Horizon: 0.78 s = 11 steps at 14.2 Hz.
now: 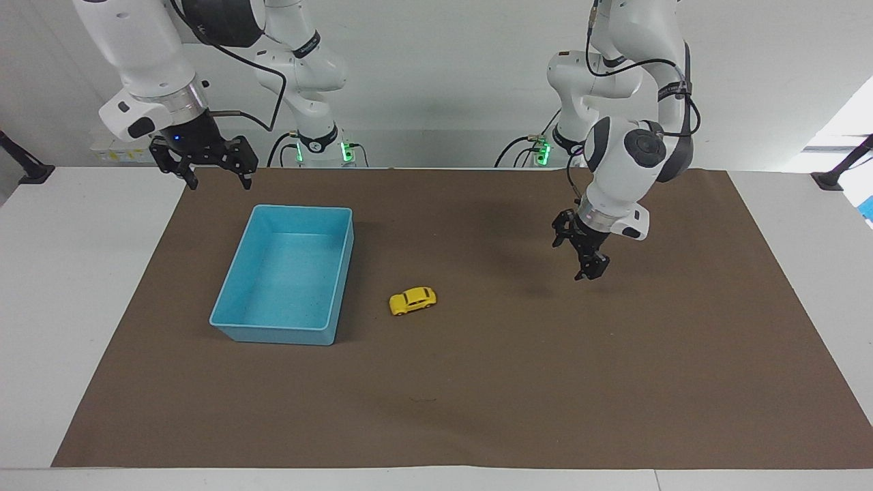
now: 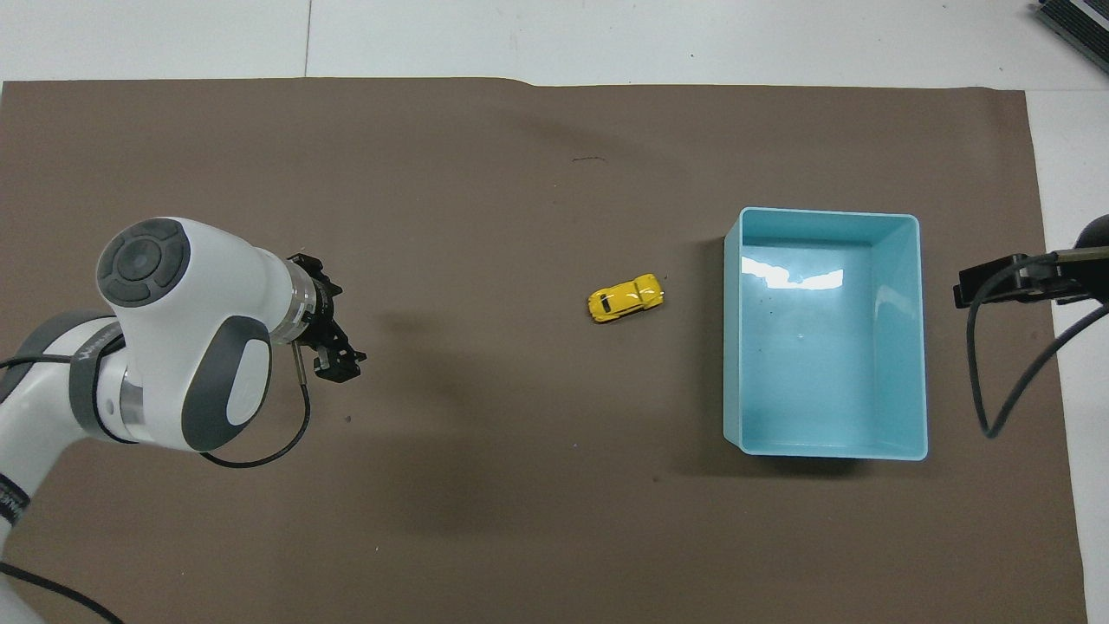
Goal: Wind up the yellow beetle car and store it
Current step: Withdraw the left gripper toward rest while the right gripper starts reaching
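The yellow beetle car (image 1: 412, 301) stands on its wheels on the brown mat, free of both grippers. It is close beside the blue bin (image 1: 273, 334), on the bin's side toward the left arm's end, with a small gap between them. In the overhead view the car (image 2: 625, 298) points at the bin's wall (image 2: 732, 347). The bin holds nothing. My left gripper (image 1: 574, 258) is open and empty, low over the mat well away from the car; it also shows in the overhead view (image 2: 340, 334). My right gripper (image 1: 217, 179) is open and empty, raised by the bin's corner nearest the robots.
The brown mat (image 1: 477, 395) covers most of the white table. Part of the right arm with a black cable (image 2: 1014, 282) shows at the overhead view's edge beside the bin.
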Each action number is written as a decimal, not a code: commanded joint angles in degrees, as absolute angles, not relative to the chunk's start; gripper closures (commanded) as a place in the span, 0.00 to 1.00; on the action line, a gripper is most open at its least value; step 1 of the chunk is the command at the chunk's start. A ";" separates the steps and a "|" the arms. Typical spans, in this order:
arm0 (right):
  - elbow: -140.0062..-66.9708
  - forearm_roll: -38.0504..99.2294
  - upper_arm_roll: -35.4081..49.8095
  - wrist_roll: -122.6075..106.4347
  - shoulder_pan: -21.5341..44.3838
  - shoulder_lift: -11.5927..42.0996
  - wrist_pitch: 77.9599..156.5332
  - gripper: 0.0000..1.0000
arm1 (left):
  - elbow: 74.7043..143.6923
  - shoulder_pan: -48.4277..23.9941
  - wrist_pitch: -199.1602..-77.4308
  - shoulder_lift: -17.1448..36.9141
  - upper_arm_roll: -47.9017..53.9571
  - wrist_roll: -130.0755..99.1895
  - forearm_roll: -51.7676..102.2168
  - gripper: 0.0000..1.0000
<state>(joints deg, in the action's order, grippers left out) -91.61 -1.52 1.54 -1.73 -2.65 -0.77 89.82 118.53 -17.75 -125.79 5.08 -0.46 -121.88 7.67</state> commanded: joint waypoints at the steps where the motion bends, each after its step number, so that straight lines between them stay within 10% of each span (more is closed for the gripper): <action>1: -90.97 -1.67 1.85 -3.16 -3.25 -0.44 89.65 0.00 | 115.58 -16.79 -124.10 5.36 0.09 -121.29 6.86 0.00; 11: -90.97 -1.67 1.85 -3.16 -3.25 -0.44 89.65 0.00 | 103.37 -14.24 -113.48 4.04 -0.18 -104.44 6.77 0.00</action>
